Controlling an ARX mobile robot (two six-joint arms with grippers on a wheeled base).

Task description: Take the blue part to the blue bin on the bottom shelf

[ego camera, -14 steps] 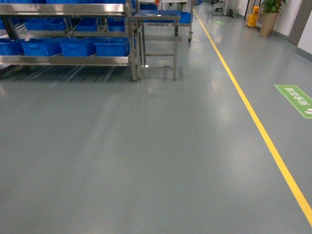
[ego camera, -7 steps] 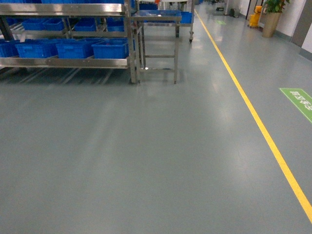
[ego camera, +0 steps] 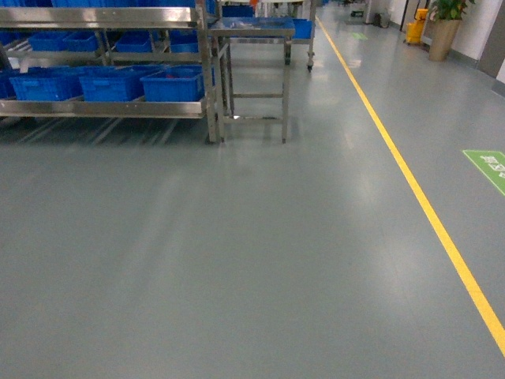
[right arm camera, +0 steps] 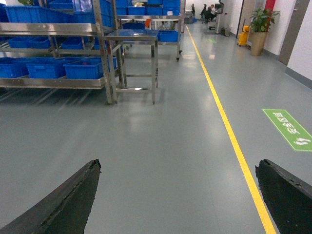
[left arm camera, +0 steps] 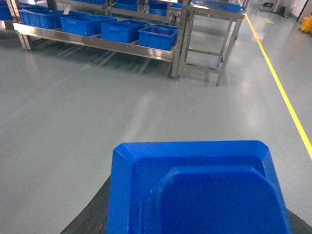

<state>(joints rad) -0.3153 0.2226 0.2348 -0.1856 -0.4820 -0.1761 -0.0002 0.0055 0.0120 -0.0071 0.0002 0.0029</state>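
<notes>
The blue part (left arm camera: pixel 197 187), a blocky piece with bevelled corners, fills the bottom of the left wrist view. My left gripper (left arm camera: pixel 195 219) is shut on it; only dark finger edges (left arm camera: pixel 90 217) show beside it. My right gripper (right arm camera: pixel 178 195) is open over bare floor, with nothing between its dark fingers (right arm camera: pixel 68 200). Neither gripper shows in the head view. Far ahead on the left, several blue bins (ego camera: pixel 110 85) (left arm camera: pixel 119 30) (right arm camera: pixel 83 68) stand in a row on the bottom shelf (ego camera: pixel 102 109) (left arm camera: pixel 97 43) (right arm camera: pixel 48 83). The rightmost crate (ego camera: pixel 175 84) (left arm camera: pixel 157 37) shows something red inside.
A steel table (ego camera: pixel 251 31) (left arm camera: pixel 214 9) (right arm camera: pixel 132 35) stands right of the rack. Grey floor lies between me and the rack. A yellow line (ego camera: pixel 426 205) runs along the right, with a green floor sign (ego camera: pixel 489 166) beyond it. A potted plant (ego camera: pixel 443 35) stands far back.
In the head view the rack and table have shifted downward, and the green sign has slid toward the right edge. The base has moved on toward the rack.
</notes>
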